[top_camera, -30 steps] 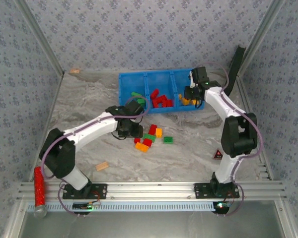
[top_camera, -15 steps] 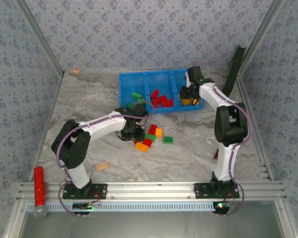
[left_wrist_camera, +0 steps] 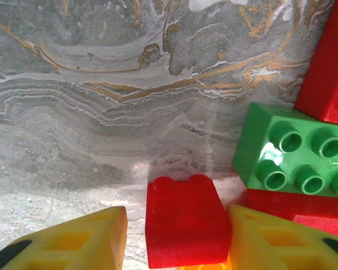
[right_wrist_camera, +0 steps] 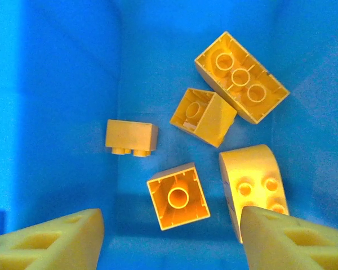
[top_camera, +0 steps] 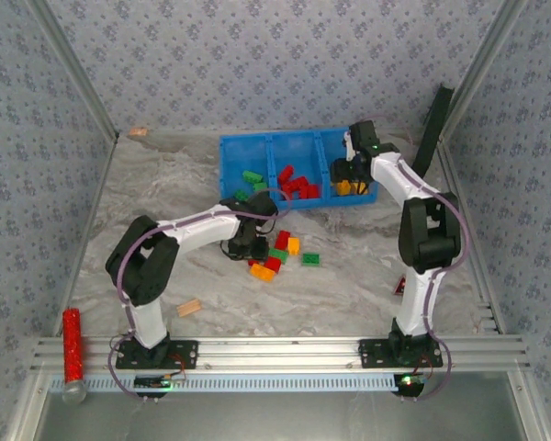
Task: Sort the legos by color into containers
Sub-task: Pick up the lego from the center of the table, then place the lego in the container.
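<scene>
The blue tray stands at the back, with green legos in its left compartment, red ones in the middle and yellow ones on the right. Loose legos lie in a small pile on the table. My left gripper is at the pile's left edge. Its jaws straddle a small red brick: the right finger touches it and the left finger stands a little apart. My right gripper hangs open over the yellow compartment, above an upturned square yellow brick.
A green brick and more red ones crowd the left gripper's right side. A tan wooden block lies near the front left. A red glittery cylinder sits at the front left rail. A small red-and-black piece lies beside the right arm.
My right gripper opened over the yellow compartment. The left gripper came down at the pile's edge and narrowed its jaws around the small red brick.
</scene>
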{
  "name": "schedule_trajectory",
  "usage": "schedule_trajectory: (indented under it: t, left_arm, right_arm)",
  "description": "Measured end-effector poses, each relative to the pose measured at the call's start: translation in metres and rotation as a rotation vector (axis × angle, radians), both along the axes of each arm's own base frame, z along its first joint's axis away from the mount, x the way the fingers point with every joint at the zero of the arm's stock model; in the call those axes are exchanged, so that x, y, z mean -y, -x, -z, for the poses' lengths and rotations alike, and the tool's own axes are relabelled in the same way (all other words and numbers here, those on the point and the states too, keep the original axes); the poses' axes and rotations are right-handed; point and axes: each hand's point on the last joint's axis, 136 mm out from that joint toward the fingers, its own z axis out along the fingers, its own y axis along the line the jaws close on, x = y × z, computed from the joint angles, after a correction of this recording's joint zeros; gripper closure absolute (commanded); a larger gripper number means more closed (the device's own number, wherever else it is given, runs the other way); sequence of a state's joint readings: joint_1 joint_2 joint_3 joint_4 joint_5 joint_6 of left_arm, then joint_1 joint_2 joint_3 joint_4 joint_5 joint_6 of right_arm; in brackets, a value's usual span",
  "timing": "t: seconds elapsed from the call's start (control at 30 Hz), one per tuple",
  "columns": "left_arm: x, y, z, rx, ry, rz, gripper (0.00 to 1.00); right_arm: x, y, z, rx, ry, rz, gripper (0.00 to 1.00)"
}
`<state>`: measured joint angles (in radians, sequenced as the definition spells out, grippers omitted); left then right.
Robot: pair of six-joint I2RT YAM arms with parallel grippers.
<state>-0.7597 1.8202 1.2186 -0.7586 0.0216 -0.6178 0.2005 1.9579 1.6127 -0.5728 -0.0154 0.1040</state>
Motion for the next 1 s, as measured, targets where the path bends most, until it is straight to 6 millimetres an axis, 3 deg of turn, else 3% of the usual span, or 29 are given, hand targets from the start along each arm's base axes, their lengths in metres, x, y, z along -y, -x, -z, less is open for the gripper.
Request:
schedule_trajectory:
  t: [0.2, 0.37, 0.53, 0.8, 0.9, 1.0]
  left_arm:
    - [0.002, 0.002, 0.003, -0.018, 0.004, 0.009, 0.70]
    - [0.002, 0.000, -0.002, -0.023, -0.003, 0.016, 0.75]
    - [0.014, -0.027, -0.039, 0.037, 0.046, 0.014, 0.76]
    - [0.061, -0.109, -0.162, 0.321, 0.252, 0.040, 0.76]
    - [0.082, -0.137, -0.184, 0.388, 0.297, 0.051, 0.77]
    - [0.101, -0.162, -0.181, 0.417, 0.309, 0.059, 0.77]
  right_arm:
    - [0.002, 0.022, -0.059, 0.097, -0.021, -0.003, 0.29]
    - [0.005, 0.050, -0.085, 0.135, -0.040, 0.004, 0.29]
    - [-0.008, 0.098, -0.068, 0.073, -0.079, -0.001, 0.29]
    - [-0.033, 0.172, -0.017, -0.074, -0.129, -0.013, 0.28]
    - [-0.042, 0.189, -0.006, -0.111, -0.146, -0.011, 0.28]
    - [-0.058, 0.203, 0.001, -0.133, -0.161, -0.030, 0.28]
